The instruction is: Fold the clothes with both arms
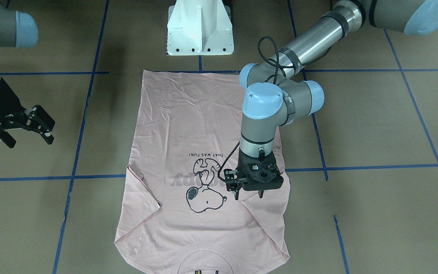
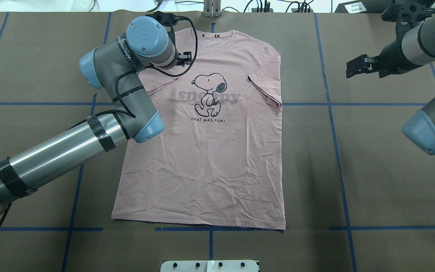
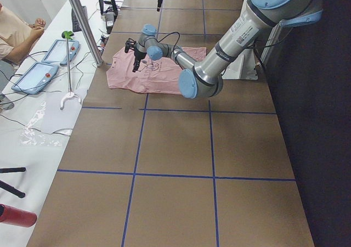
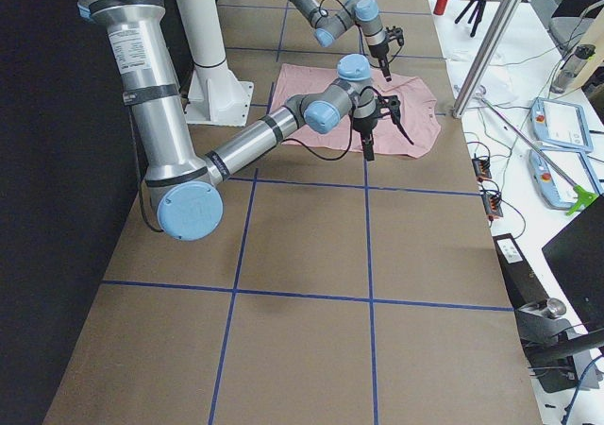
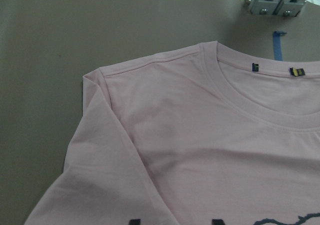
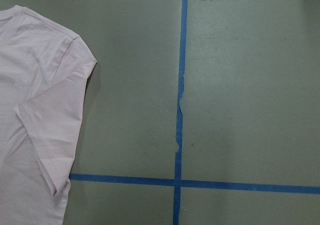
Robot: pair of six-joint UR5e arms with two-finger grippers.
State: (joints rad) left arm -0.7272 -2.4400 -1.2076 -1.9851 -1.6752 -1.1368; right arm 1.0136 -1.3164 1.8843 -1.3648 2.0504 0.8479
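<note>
T-shirt (image 2: 202,162) flat, collar (image 2: 217,37) at far end

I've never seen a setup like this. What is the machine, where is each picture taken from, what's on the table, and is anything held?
A robot's left arm and right arm, each ending in a two-finger gripper, work at a brown table marked with blue tape. Four fixed cameras watch: one across from the robot, one over its shoulders, one at each table end; two more ride the wrists. A pink T-shirt lies flat, print up. The left gripper hangs open over it near one sleeve; the right gripper hangs open beside it. Nothing is held.
</note>
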